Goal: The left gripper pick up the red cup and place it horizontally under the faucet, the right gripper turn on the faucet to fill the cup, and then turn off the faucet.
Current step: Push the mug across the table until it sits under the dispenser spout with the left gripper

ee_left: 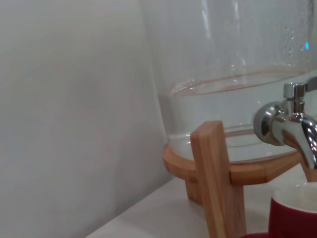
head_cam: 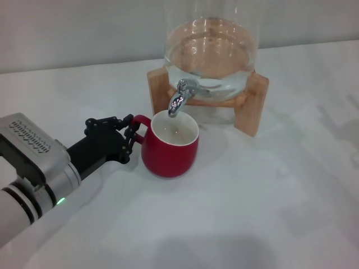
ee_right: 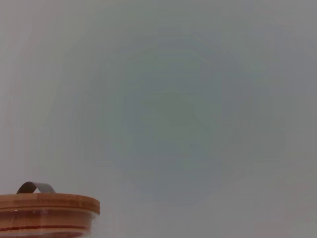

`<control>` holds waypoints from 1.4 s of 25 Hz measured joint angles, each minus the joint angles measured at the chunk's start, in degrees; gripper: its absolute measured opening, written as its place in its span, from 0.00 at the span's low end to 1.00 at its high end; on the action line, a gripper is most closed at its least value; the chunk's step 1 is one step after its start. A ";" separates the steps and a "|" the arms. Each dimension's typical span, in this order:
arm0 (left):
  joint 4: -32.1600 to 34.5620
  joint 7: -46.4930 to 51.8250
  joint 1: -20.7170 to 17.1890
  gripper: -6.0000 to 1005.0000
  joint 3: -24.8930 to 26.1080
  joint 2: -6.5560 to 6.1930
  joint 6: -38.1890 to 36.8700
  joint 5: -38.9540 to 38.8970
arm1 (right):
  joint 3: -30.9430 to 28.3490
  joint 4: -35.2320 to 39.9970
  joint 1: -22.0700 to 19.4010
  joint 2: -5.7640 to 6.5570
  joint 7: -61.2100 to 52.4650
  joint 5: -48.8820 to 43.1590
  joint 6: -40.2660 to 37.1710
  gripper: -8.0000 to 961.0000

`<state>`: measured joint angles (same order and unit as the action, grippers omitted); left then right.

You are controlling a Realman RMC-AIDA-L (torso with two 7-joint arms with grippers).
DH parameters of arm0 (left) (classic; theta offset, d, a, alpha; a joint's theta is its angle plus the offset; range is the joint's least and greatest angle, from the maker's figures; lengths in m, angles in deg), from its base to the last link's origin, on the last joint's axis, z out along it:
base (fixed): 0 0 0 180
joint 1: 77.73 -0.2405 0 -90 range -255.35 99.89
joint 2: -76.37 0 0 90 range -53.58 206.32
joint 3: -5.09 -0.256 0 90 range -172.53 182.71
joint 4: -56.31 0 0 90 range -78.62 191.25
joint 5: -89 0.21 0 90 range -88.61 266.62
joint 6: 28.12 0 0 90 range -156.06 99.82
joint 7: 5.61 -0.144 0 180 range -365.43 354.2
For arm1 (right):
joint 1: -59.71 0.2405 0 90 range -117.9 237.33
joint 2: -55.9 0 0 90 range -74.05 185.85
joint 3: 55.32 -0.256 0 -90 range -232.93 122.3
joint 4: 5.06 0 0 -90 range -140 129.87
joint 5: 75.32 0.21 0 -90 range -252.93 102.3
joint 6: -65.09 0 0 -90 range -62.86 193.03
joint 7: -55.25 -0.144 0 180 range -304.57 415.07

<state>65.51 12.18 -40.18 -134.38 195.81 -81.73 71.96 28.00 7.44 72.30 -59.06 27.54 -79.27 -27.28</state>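
A clear glass dispenser (head_cam: 210,45) on a wooden stand (head_cam: 249,106) is set at the back of the white table (head_cam: 269,202), with open surface left in front and to the right. The squat dark-red ceramic cup (head_cam: 170,144) is stood upright directly beneath the small chrome faucet (head_cam: 180,98), spout over its rim. The cup's loop handle is clasped by the left gripper (head_cam: 130,134), reaching in from the left. The right gripper is not seen, so the lever remains to be approached from the right.
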 joint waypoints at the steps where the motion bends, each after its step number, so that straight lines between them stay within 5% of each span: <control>1: 0.17 -0.03 0.06 0.12 0.00 0.00 0.34 0.01 | 0.00 0.01 0.00 0.00 0.02 0.00 0.00 0.85; 35: 0.16 -0.39 0.95 0.11 -0.01 0.00 3.13 0.12 | 0.00 0.06 0.90 0.00 0.12 0.00 0.37 0.85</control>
<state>65.67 11.79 -39.23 -134.40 195.81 -78.60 72.08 28.00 7.50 73.19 -59.06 27.66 -79.27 -26.92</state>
